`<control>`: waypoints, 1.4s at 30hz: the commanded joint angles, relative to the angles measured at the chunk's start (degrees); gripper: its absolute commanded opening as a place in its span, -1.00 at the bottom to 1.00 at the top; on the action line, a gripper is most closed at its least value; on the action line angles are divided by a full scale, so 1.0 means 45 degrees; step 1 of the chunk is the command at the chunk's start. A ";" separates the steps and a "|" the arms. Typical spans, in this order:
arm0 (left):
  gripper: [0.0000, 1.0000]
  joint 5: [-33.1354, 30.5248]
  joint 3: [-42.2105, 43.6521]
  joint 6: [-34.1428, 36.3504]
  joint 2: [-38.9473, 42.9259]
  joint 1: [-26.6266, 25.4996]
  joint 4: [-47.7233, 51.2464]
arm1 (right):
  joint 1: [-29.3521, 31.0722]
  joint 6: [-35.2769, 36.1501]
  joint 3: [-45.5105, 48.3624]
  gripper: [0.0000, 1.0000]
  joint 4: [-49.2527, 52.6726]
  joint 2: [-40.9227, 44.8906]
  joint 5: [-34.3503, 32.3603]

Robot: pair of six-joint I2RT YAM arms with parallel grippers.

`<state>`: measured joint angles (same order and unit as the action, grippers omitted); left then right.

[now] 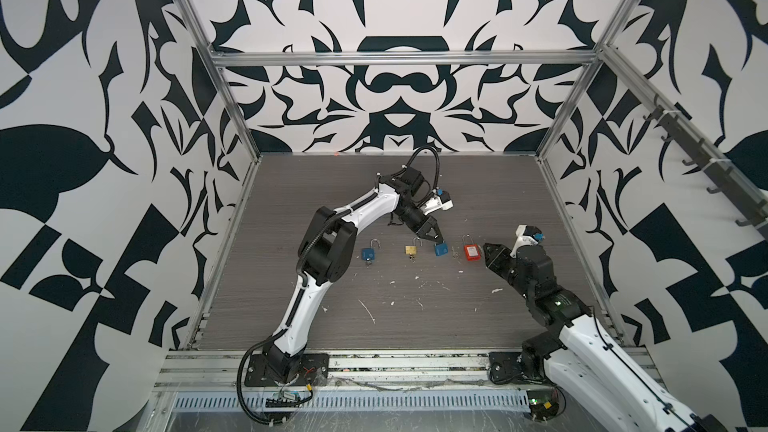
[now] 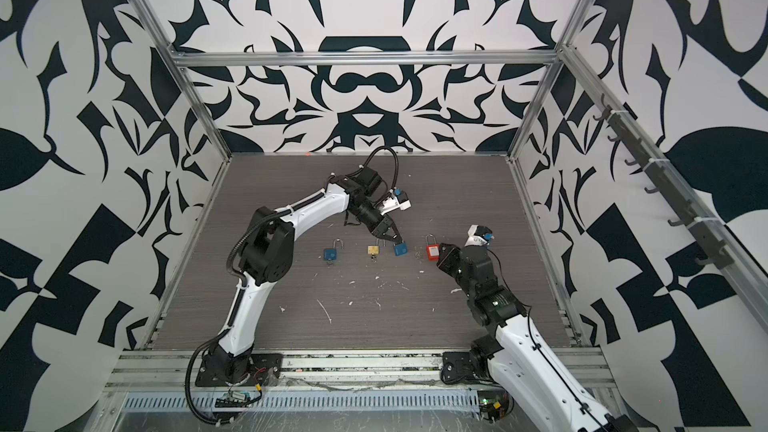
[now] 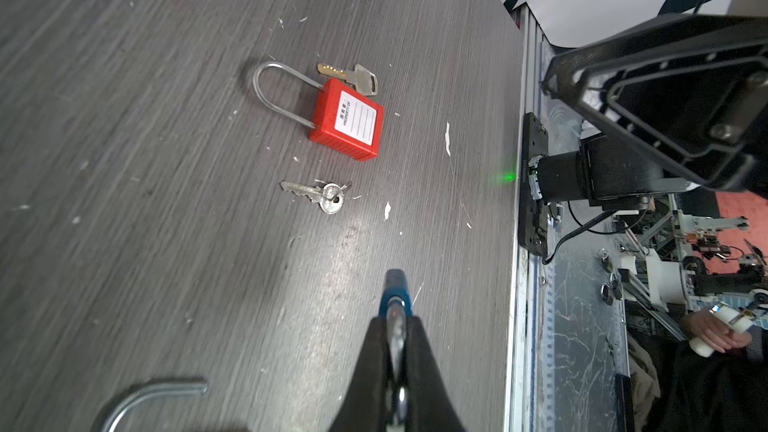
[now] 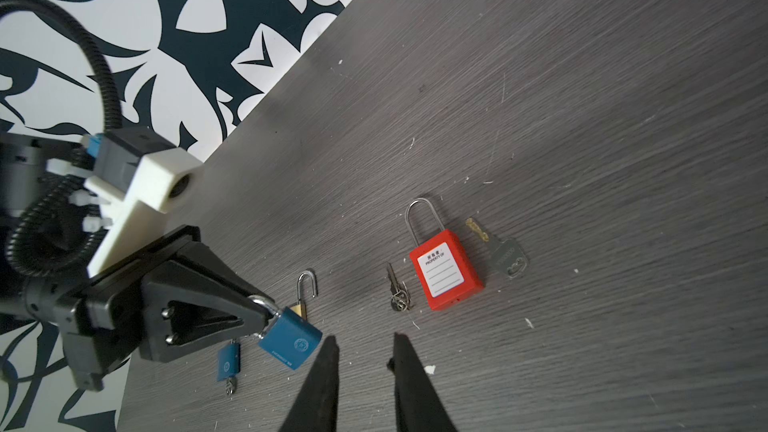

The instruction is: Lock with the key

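We see the left end effector [image 4: 262,309] clamped shut on the metal loop of a blue padlock [image 4: 291,338], held above the surface [image 4: 582,118]. The right end effector [image 4: 365,340] is close by, jaws slightly parted and holding nothing. A small key [image 4: 397,290] lies flat between that padlock and a red padlock [image 4: 446,274].
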<state>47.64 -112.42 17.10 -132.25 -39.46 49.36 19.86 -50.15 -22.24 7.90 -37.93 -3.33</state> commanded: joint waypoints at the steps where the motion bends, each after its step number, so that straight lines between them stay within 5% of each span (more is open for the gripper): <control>1: -1.00 0.0996 -0.0992 0.1008 -0.0663 -0.0154 0.1692 | -0.0064 0.0319 -0.0308 -0.50 -0.0245 0.0150 0.0075; 21: -0.97 0.0561 -0.5375 0.1494 -0.4173 -0.0508 0.4010 | -0.0311 0.0478 -0.0542 -0.51 -0.0525 -0.0531 0.1106; 28: -0.01 -0.0168 -0.6065 0.1700 -0.4552 -0.0513 0.4411 | -0.0351 0.0300 -0.0353 -0.51 -0.0991 -0.0741 0.1343; 34: 0.09 -0.1512 -0.6335 0.1238 -0.4307 -0.0488 0.3571 | -0.0350 0.0383 -0.0307 -0.50 -0.1172 -0.0848 0.1694; 40: 0.24 -0.3713 -0.4814 0.0154 -0.2438 -0.0490 0.0253 | -0.0372 0.0703 -0.0493 -0.50 -0.1153 -0.0877 0.2006; 42: 0.65 -0.5067 -0.3384 -0.0638 -0.1427 -0.0469 -0.1996 | -0.0368 0.1008 -0.0633 -0.51 -0.1284 -0.0980 0.2425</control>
<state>32.88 -131.90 17.89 -146.52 -41.54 52.21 18.46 -48.16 -22.37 4.58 -41.82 5.26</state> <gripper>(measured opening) 0.773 0.250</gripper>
